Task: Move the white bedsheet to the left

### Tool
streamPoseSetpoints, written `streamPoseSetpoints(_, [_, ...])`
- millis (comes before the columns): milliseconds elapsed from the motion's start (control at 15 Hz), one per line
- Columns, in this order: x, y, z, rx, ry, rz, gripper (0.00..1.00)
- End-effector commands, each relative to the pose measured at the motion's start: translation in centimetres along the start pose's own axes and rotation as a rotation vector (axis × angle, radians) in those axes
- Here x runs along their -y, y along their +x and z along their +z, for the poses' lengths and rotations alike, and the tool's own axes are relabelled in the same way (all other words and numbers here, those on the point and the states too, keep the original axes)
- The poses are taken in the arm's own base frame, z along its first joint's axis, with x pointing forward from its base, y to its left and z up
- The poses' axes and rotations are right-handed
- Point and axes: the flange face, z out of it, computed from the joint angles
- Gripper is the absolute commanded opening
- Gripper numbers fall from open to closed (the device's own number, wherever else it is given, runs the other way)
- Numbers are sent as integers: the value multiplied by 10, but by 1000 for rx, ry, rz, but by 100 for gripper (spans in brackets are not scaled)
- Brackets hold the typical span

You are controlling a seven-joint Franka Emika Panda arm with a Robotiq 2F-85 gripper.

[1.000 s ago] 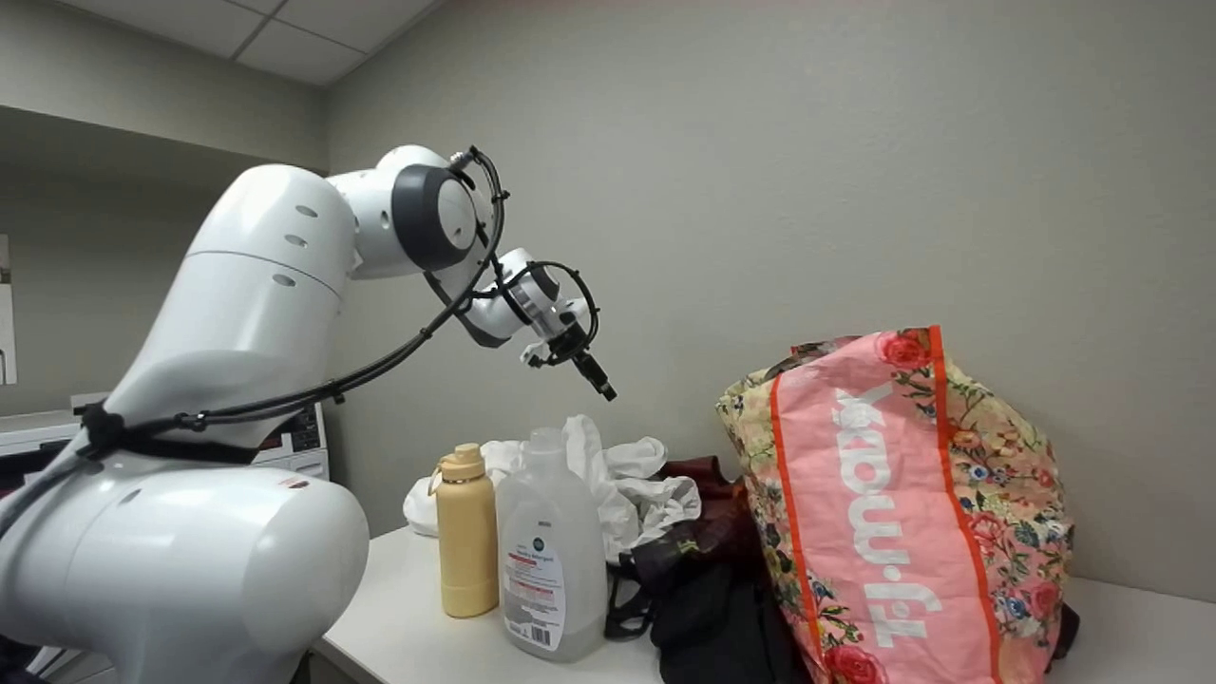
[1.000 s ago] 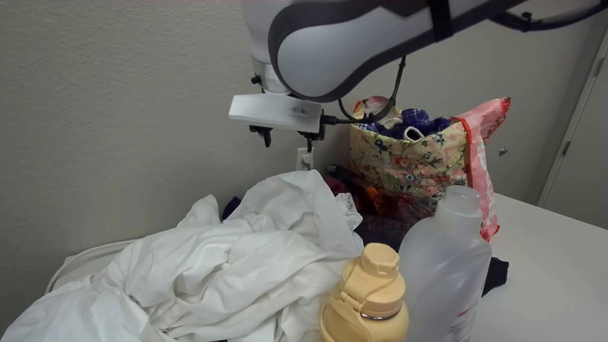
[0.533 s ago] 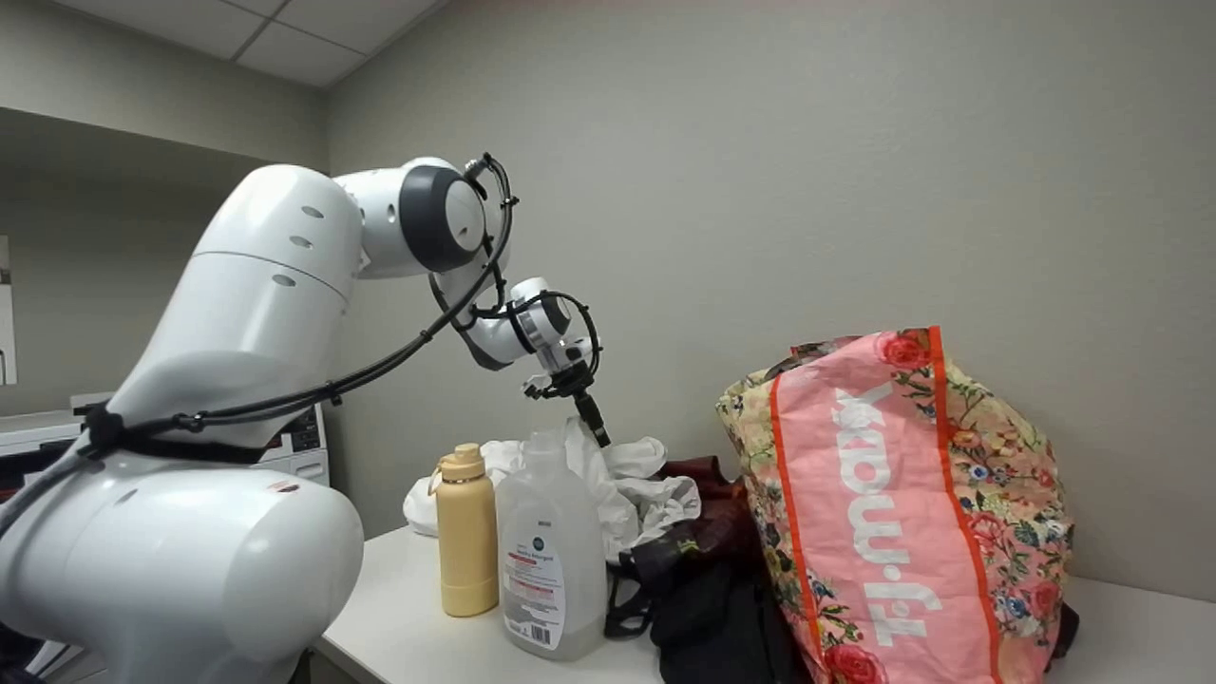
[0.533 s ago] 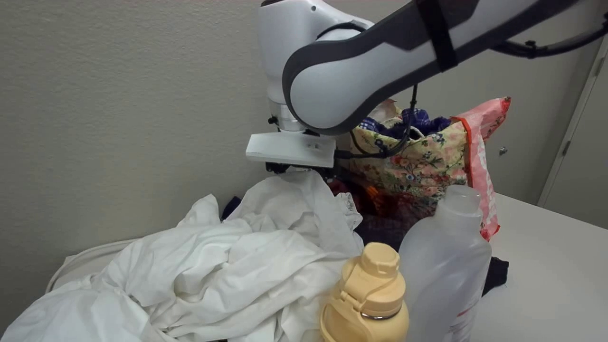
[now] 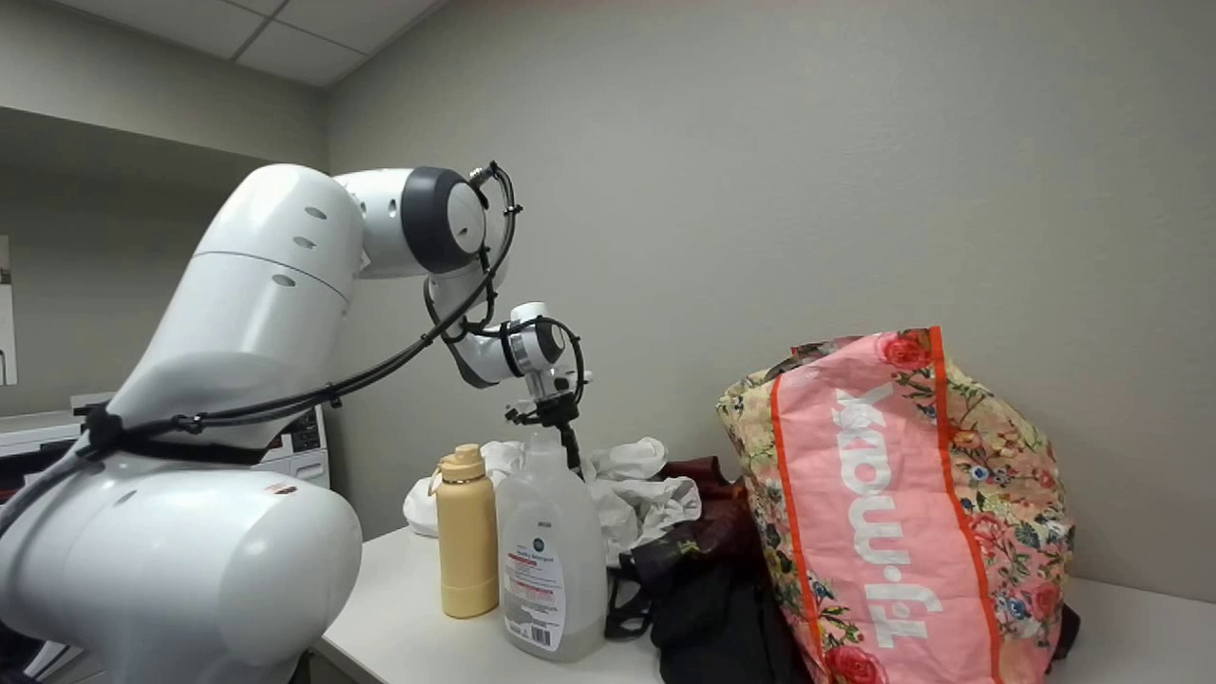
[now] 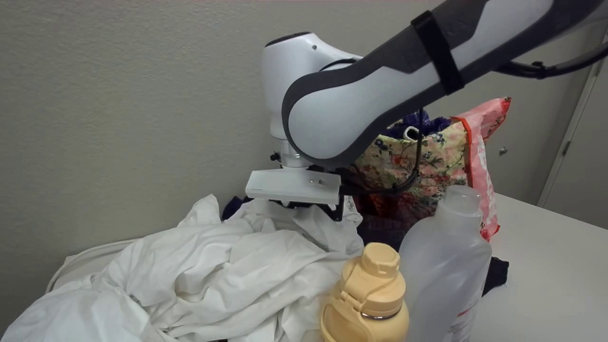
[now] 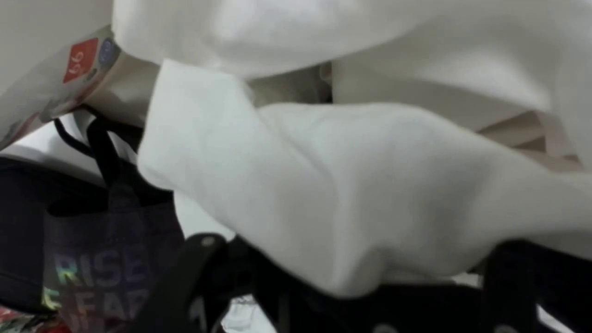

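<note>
The white bedsheet (image 6: 228, 266) lies in a crumpled heap on the table near the wall. It also shows behind the bottles in an exterior view (image 5: 635, 463). My gripper (image 6: 309, 212) points down at the heap's bag-side end, its fingers reaching into the cloth; one finger is hidden there. In an exterior view the gripper (image 5: 574, 464) stands just behind the jug. In the wrist view the sheet (image 7: 323, 185) fills most of the picture, and a fold hangs between the widely spaced dark fingers of the gripper (image 7: 358, 277). The fingers are not closed on it.
A yellow bottle (image 5: 468, 541) and a translucent detergent jug (image 5: 556, 579) stand in front of the heap. A large floral and pink bag (image 5: 883, 513) stands beside it, with dark fabric bags (image 5: 712, 598) between. The wall (image 6: 142, 118) is close behind.
My gripper has come down from above the sheet into it, and lately shifted slightly toward the bottles. The sheet's raised peak is now pressed down or hidden. The bottles and bag have not moved.
</note>
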Motion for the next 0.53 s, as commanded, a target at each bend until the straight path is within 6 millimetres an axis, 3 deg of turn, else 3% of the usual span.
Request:
streamPoseSetpoints(0, [-13,-5,1,46,-8,-3,49])
streamPoseSetpoints(333, [-15,-6,4,61,-7,-4,12])
streamPoseSetpoints(467, [-14,-7,3,106,19,0,3])
